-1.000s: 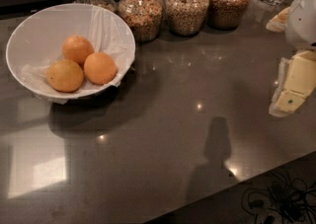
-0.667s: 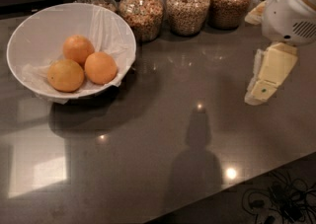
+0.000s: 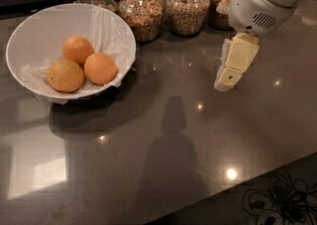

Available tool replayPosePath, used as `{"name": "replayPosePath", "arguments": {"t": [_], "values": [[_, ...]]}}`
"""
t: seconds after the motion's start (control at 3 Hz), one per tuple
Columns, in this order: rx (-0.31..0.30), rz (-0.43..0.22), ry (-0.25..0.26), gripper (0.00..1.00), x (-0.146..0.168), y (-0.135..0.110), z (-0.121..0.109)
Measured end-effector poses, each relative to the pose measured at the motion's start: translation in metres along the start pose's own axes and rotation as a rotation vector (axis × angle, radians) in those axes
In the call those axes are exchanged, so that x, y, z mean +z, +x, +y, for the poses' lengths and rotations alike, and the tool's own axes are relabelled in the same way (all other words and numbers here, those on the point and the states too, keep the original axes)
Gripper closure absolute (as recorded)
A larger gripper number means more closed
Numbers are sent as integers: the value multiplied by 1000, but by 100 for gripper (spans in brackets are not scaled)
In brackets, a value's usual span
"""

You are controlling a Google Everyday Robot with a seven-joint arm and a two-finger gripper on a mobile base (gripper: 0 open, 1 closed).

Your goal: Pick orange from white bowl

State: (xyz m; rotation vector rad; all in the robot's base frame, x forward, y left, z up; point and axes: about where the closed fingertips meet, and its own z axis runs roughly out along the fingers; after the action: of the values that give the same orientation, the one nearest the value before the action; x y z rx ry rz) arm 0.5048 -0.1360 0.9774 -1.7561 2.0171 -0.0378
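Approach step: my claw (image 3: 229,73) hangs over the desk (image 3: 198,135), well apart from the white bowl (image 3: 29,35); it's wide open. Next I'd cross over and descend onto the orange (image 3: 100,68).

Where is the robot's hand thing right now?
In the camera view the gripper hangs over the dark countertop at the right, just in front of the glass jars, well apart from the white bowl of oranges at the left.

Glossy dark countertop (image 3: 163,169) reflects spots of light; tangled cables (image 3: 277,201) beyond its edge.
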Motion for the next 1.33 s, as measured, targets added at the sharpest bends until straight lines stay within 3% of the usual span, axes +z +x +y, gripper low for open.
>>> {"name": "replayPosePath", "arguments": {"t": [0.33,0.67,1.0,1.33], "values": [[-34,-83,-14,0,17,-28,0],[-128,-206,-25,0,33,-88,-3],[-194,-323,-81,0,49,-142,4],[-194,-323,-81,0,49,-142,4]]}}
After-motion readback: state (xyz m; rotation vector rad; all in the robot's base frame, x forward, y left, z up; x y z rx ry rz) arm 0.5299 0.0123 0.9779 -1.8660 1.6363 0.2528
